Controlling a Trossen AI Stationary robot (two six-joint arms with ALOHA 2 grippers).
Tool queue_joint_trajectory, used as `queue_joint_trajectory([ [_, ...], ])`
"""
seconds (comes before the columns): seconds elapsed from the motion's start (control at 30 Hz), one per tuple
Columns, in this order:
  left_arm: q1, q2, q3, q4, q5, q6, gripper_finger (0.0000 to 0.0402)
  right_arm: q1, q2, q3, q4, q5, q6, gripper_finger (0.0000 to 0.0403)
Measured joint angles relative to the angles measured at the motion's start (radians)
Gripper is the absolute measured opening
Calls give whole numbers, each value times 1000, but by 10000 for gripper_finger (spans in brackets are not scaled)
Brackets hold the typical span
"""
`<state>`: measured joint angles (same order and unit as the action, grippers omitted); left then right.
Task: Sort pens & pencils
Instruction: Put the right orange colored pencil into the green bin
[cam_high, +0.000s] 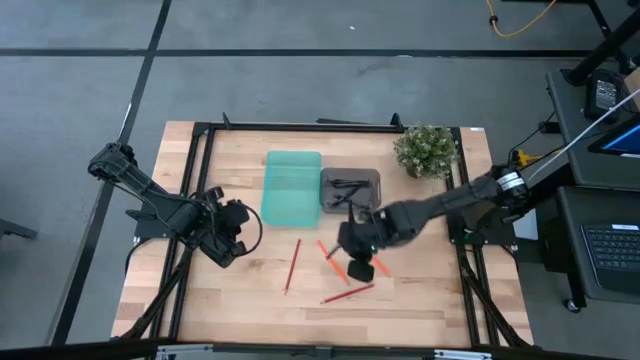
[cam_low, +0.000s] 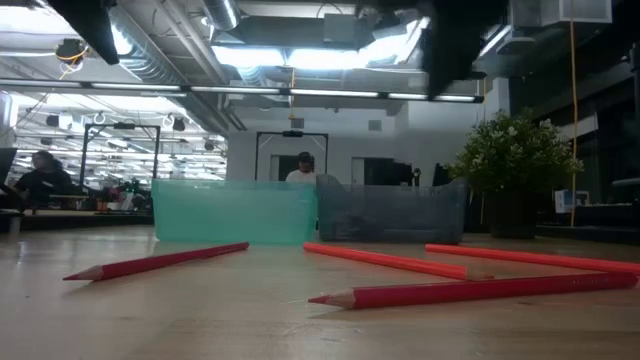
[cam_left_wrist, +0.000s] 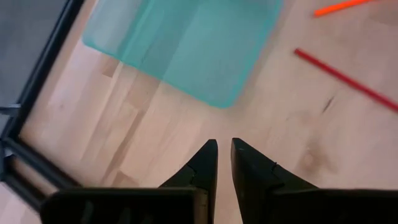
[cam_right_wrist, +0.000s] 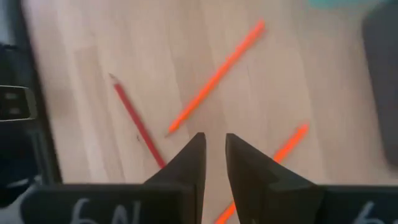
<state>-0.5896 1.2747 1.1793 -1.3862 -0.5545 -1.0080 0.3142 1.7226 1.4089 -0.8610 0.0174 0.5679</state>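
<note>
Several red and orange pencils lie flat on the wood: a red one (cam_high: 291, 265), an orange one (cam_high: 330, 254), a red one (cam_high: 348, 292) and an orange one (cam_high: 381, 266) beside my right gripper. Black pens (cam_high: 348, 186) lie inside the grey tray (cam_high: 372, 200); the teal tray (cam_high: 292, 187) stands to its left. My right gripper (cam_high: 357, 262) hovers slightly open above the pencils, which its wrist view shows below it: orange (cam_right_wrist: 214, 78), red (cam_right_wrist: 134, 121), orange (cam_right_wrist: 289, 143). My left gripper (cam_high: 236, 238) waits slightly open near the table's left side, its fingertips (cam_left_wrist: 217, 149) over bare wood.
A potted plant (cam_high: 426, 150) stands at the far right corner behind the grey tray. A black frame (cam_high: 200, 160) runs along the table's edges. In the low view the pencils (cam_low: 480, 290) lie in front of both trays (cam_low: 235, 210). People sit in the room behind.
</note>
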Motion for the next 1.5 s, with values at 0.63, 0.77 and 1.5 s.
queue_joint_trajectory([
  [0.63,0,0,0,40,-24,59,41,-40,0,-243,72,-16,446,124],
  [0.77,0,0,0,37,-35,76,41,-68,0,-295,114,-18,455,145],
  [1.5,0,0,0,38,-55,77,41,-88,1,-438,271,-56,500,149],
])
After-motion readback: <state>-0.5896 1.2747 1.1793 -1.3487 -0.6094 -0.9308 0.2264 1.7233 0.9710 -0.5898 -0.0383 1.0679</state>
